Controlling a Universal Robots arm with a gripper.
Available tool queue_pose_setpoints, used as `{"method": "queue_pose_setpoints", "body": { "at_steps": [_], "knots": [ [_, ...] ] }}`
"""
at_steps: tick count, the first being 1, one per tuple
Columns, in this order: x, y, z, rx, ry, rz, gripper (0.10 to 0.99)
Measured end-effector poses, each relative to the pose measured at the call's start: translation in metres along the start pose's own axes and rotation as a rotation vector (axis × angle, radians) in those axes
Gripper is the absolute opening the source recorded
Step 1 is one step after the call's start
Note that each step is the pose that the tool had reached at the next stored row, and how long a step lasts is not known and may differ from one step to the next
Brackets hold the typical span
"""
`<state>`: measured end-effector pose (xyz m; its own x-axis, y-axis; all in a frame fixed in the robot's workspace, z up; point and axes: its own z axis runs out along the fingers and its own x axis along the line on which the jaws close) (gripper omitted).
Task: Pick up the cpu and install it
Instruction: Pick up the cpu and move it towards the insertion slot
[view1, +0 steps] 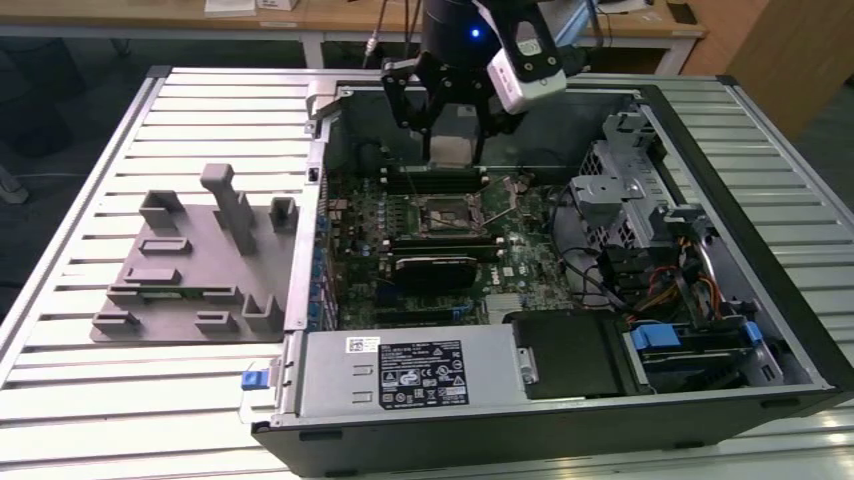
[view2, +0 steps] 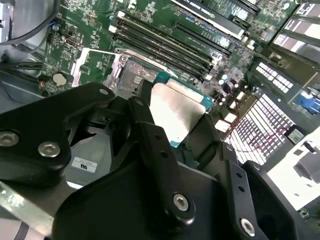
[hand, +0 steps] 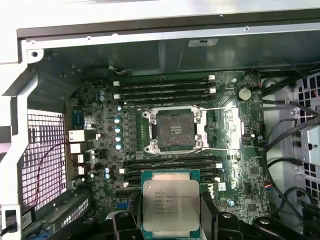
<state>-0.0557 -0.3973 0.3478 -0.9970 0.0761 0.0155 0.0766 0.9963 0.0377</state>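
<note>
On the slatted surface (view1: 134, 400), the end effector (view1: 454, 150) is gripping the cpu (hand: 171, 204) near the empty socket (hand: 174, 130); pickup is looking done, installation not yet.

cpu (view2: 179, 109) partly behind claw (view2: 173, 120)
</note>
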Motion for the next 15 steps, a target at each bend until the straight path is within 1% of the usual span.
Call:
{"method": "queue_pose_setpoints", "body": {
  "at_steps": [2,3,4,10,13,14,15],
  "knots": [
    [-0.0007,0.0001,0.0035,0.000,0.0000,0.000,0.545],
    [-0.0015,0.0001,0.0076,0.000,-0.0001,0.000,0.545],
    [-0.0026,0.0001,0.0151,0.000,0.0000,0.000,0.545],
    [-0.0051,0.0034,0.0261,0.000,0.0000,0.000,0.545],
    [-0.0073,0.0072,0.0328,0.000,-0.0001,0.000,0.545],
    [-0.0103,0.0127,0.0411,0.000,-0.0001,0.000,0.545],
    [-0.0113,0.0143,0.0426,0.000,-0.0001,0.000,0.545]
  ]
}}
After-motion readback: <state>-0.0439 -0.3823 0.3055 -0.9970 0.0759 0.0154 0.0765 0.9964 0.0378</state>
